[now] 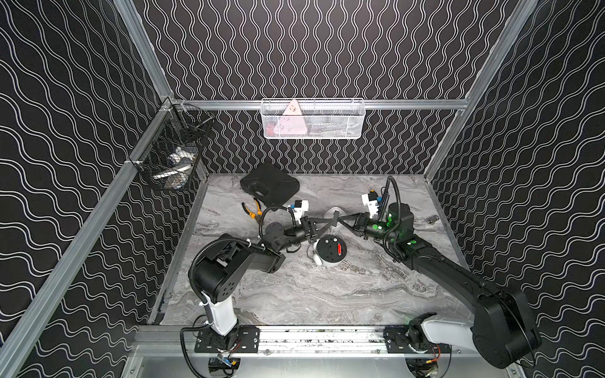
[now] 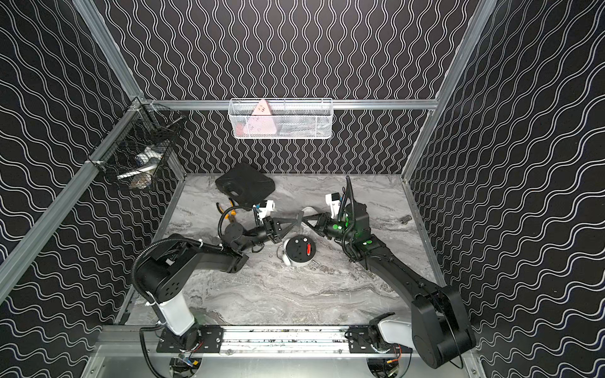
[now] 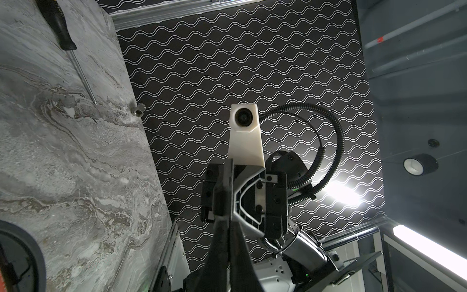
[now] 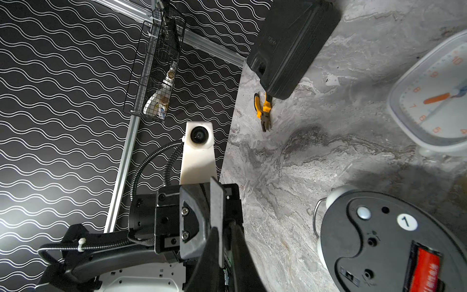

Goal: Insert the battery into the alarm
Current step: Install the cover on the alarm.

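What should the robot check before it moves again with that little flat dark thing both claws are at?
1. Battery seated: ok. The red battery lies in the open slot on the back of the alarm.
2. Alarm lying back-up on the table: ok.
3. Grip of the left gripper on the flat dark piece, probably the slot's lid: ok, shut on it.
4. Grip of the right gripper on that piece: cannot tell. Its jaws sit close around it, but contact is unclear.
5. Slot covered: not ok, it is open.
6. The pliers out of the way: ok, off beside the black case.
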Tool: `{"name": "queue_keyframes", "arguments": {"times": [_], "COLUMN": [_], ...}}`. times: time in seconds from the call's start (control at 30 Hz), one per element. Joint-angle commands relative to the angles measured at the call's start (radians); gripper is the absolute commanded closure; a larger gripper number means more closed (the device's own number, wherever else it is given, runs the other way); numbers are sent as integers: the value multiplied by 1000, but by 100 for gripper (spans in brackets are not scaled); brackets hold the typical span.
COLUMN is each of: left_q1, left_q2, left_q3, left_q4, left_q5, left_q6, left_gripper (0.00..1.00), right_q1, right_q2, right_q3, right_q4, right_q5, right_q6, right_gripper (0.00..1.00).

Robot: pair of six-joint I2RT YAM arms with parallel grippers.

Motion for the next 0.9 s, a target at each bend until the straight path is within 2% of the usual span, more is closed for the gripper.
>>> {"name": "queue_keyframes", "arguments": {"times": [0.0, 0.47, 0.7, 0.87], "left_q1": [2, 2, 1, 2], "left_q2": [6, 14, 17, 17], "left_q3": [11, 14, 13, 13], "left_q4": [45, 45, 45, 45], "left_q5": [18, 22, 19, 18], "left_q6": [-38, -51, -51, -51], "left_gripper": [100, 100, 89, 74], "right_q1": [2, 2, 2, 3], "right_q2": [-8, -16, -17, -23], "right_q3": [1, -7, -6, -8], "right_q4": [79, 83, 84, 81], "right_q5": [-35, -38, -40, -36], "right_q6": [15, 14, 13, 10], "right_gripper": [89, 96, 99, 100]}}
